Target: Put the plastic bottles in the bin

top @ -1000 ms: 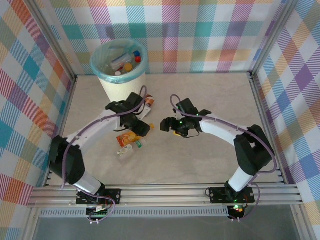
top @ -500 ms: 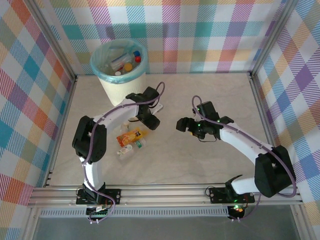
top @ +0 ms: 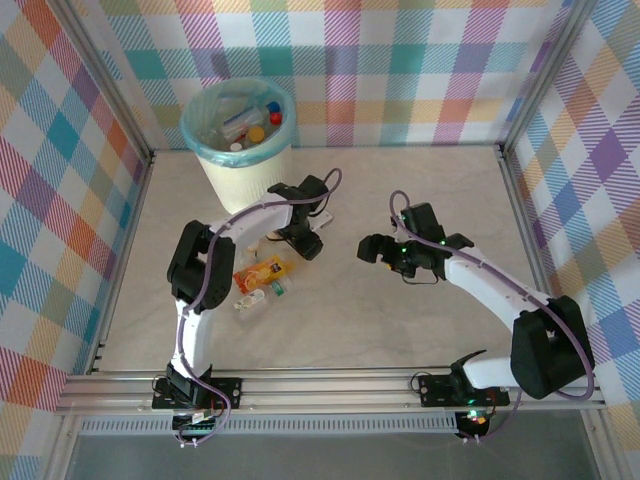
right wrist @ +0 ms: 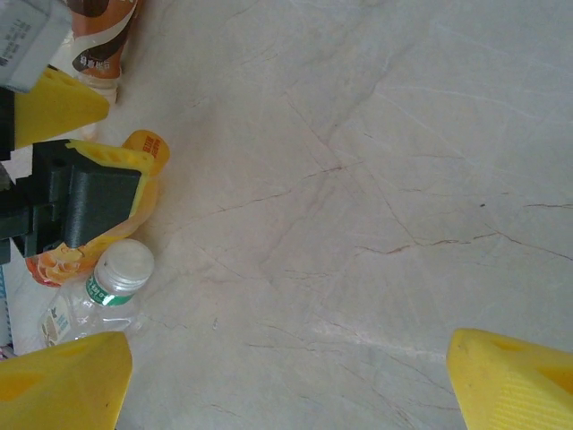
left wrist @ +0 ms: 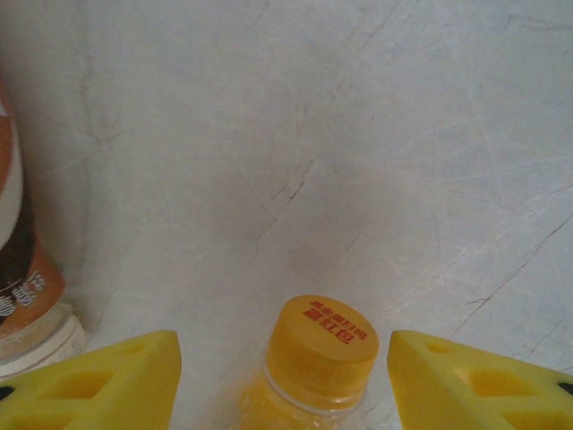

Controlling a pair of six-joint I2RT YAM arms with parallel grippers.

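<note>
Surveying from the left: the bin (top: 246,176) stands at the far left corner of the bench (top: 420,330) and already holds several plastic bottles (top: 258,131), with red, yellow and white caps showing. Their number cannot be counted, as the lower ones are buried. At least three bottles remain on the bench, so I judge the task well advanced but incomplete. A clear bottle (right wrist: 115,278) with a white cap and green label lies nearest the arms' bases, close against an orange bottle (left wrist: 324,339). The left fingers (left wrist: 116,381) stand on either side of the orange bottle's neck, moderately parted, with bench visible in both gaps, so they are around it but not yet gripping. The bottle's body is cut off by the frame edge in the left wrist view. A brown-labelled bottle (left wrist: 22,269) lies just beside it, cropped in both wrist views and largely covered by the arm from above. Further right, the right fingers (right wrist: 501,376) are spread wide over bare bench, holding nothing.
</note>
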